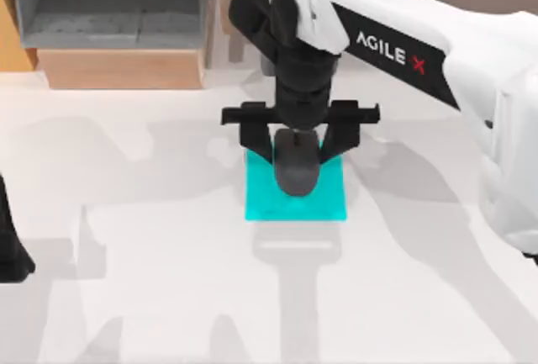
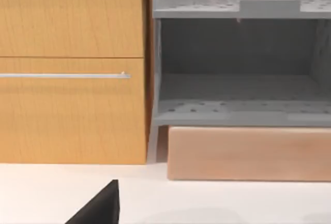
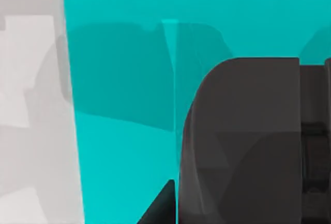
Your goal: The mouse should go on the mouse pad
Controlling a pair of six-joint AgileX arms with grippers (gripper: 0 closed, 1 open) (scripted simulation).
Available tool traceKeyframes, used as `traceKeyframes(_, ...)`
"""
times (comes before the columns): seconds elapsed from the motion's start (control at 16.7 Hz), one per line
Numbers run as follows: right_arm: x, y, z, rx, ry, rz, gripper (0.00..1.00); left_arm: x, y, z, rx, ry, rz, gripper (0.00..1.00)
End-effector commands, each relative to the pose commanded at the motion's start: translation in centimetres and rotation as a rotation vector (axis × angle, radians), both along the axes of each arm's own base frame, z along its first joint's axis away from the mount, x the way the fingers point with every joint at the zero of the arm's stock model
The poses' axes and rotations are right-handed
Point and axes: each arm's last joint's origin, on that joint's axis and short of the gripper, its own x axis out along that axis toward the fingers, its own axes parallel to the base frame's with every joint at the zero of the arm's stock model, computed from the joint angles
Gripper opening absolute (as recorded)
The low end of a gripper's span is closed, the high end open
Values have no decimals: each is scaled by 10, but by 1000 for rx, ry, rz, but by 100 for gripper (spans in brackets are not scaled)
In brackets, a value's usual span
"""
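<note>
I'm seeing the white desk (image 1: 151, 238) running across the whole top view, with a wooden cabinet (image 2: 72, 69) and a grey shelf unit (image 2: 238, 63) sitting along its far edge, both cut off by the frame. My right arm (image 1: 471, 70) is reaching in from the right side and pointing its wrist straight down over the middle of the desk. The mouse pad (image 1: 329, 200) is lying flat there; its far edge is hiding under the gripper body. The right gripper (image 1: 296, 147) is hanging over that far part of the pad with its fingers pointing down. The mouse (image 1: 297, 169) is between those fingers; I can't tell if either finger is touching it. In the right wrist view the mouse (image 3: 243, 141) is bulking close and cropped, pad (image 3: 124, 79) beneath it. My left arm is parking at the left desk edge, its gripper (image 1: 10, 246) mostly out of frame; I can't tell its finger state.
</note>
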Motion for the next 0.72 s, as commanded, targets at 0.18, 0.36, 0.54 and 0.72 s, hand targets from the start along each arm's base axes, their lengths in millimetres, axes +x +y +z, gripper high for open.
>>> traceKeyframes(0.18, 0, 0, 0, 0, 0, 0, 45, 0, 0, 0, 0, 0, 0, 100)
traceKeyframes(0.36, 0, 0, 0, 0, 0, 0, 68, 0, 0, 0, 0, 0, 0, 100)
traceKeyframes(0.54, 0, 0, 0, 0, 0, 0, 90, 0, 0, 0, 0, 0, 0, 100)
traceKeyframes(0.72, 0, 0, 0, 0, 0, 0, 100, 0, 0, 0, 0, 0, 0, 100)
